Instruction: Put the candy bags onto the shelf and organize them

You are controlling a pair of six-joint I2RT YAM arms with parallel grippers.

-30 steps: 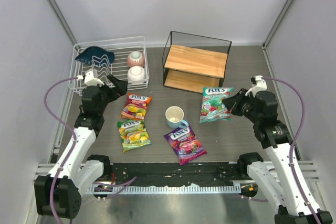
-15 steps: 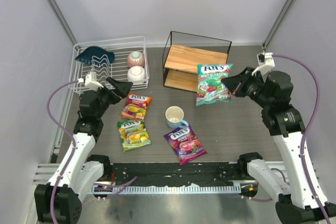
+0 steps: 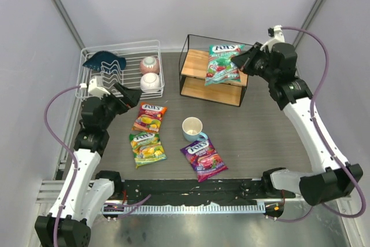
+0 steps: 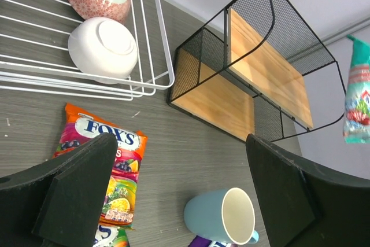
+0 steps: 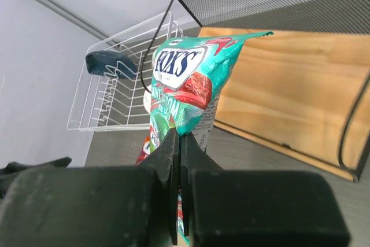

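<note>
1. Pinching the teal-green candy bag (image 3: pixel 222 62) by one edge, the right gripper (image 3: pixel 245 61) is holding it in the air over the upper board of the shelf (image 3: pixel 199 56), at the far side of the table. The edge grip is probably leaving the packet free to go down flat on the board.
2. The left gripper (image 3: pixel 130 93) is hovering at the left with its fingers spread wide and holding nothing. It is pointing towards the shelf, past the orange-red bag (image 3: pixel 150 117), which I judge to be its next pick.
3. The orange-red bag, the yellow-green bag (image 3: pixel 147 147) and the purple bag (image 3: pixel 203 159) are lying flat on the table, nearer than the shelf. A mug (image 3: pixel 192 126) is standing between them.
4. The right wrist view is showing the right gripper (image 5: pixel 178 143) with its fingers pressed together on the film of the teal-green candy bag (image 5: pixel 182 91), a detail the top view is hiding.
5. The left wrist view is looking out through the gap of the left gripper (image 4: pixel 182 172). It is showing the teal-green candy bag (image 4: pixel 358 102) hanging clear beyond the shelf (image 4: pixel 272 73), and the boards carrying nothing where they show.
6. The top view is showing all four bags together.
</note>
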